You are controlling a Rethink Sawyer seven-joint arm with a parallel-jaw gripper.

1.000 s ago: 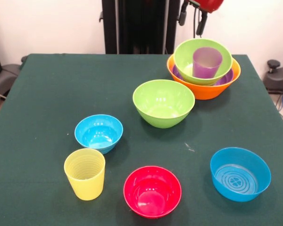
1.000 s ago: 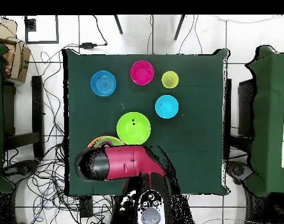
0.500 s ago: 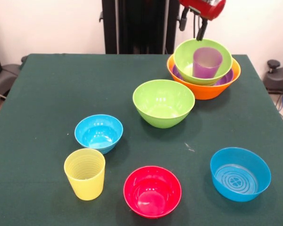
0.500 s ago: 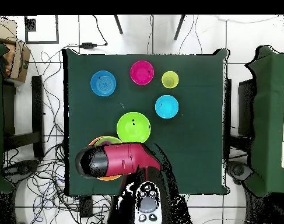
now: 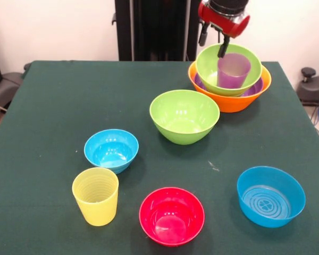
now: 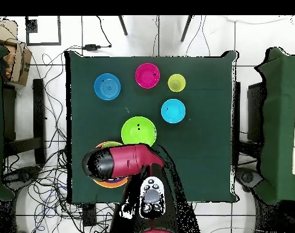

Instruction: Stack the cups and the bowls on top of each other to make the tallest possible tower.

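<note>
Lowering since before, gripper [image 5: 213,41] open, above purple cup [image 5: 233,70]

Bright, even light; soft shadows, glossy glare.

Desk [image 5: 53,106] surface: dark green cloth, six items resting directly on it.
I note an orange bowl [image 5: 231,101], lime bowl [image 5: 184,116], two blue bowls [image 5: 111,150] [image 5: 270,196], pink-red bowl [image 5: 171,215], yellow ribbed cup [image 5: 95,196].

Open pincer [image 5: 212,43] hangs above purple cup [image 5: 233,70].
</note>
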